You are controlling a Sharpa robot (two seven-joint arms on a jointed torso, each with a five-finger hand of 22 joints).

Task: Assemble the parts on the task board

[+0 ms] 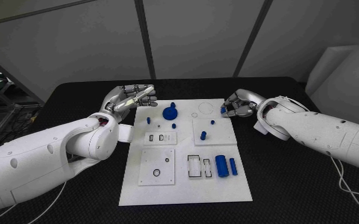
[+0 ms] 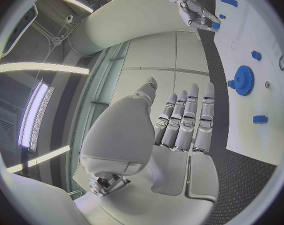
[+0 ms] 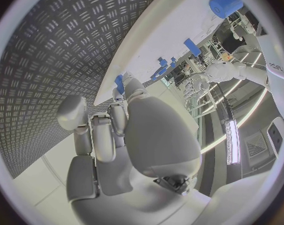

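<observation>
Meanwhile, left hand [image 1: 133, 97] held nothing, fingers straight, beside the task board's [image 1: 187, 193] far left corner, right hand [image 1: 239, 106] pinched a small blue part [image 1: 223, 110] at the far right edge, blue gear [image 1: 169, 113] lay on the board.

Behind the black ribbed-mat table [image 1: 299, 193], grey wall panels [image 1: 198, 24] are divided by dark seams; long ceiling light strips [image 2: 38, 67] are seen.

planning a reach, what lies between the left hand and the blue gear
In the head view, just bare white board lies between the left hand and the blue gear.
</observation>
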